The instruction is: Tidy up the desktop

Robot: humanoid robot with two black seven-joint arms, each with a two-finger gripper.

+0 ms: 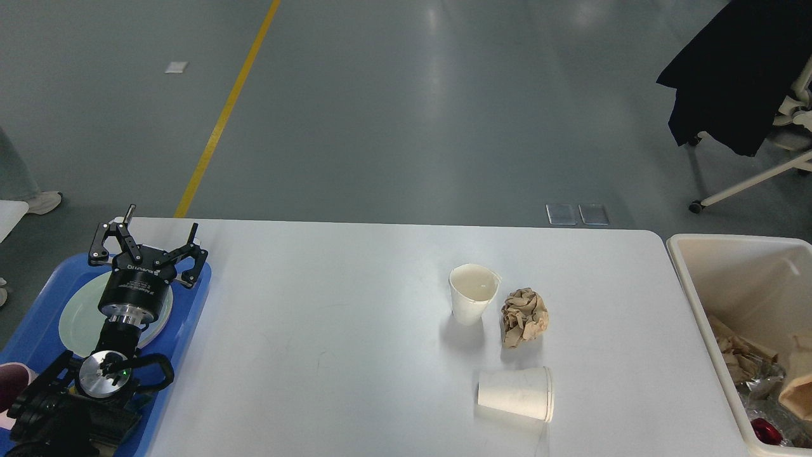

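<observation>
The white desktop (330, 355) fills the lower middle of the head view. On its right half an upright white paper cup (472, 293) stands beside a crumpled brown paper ball (524, 317). In front of them a second white paper cup (516, 393) lies on its side. My left gripper (147, 244) is open and empty, hovering over the blue tray at the left. A brown paper bag (799, 384) hangs from my right gripper at the cream bin at the right edge. My right arm and its gripper are out of view.
The blue tray (190, 317) at the table's left end holds a pale plate (76, 317) and a pink cup (11, 381). The cream bin (717, 298) off the right end holds paper scraps, foil and something red. A chair with a black garment (736, 76) stands behind.
</observation>
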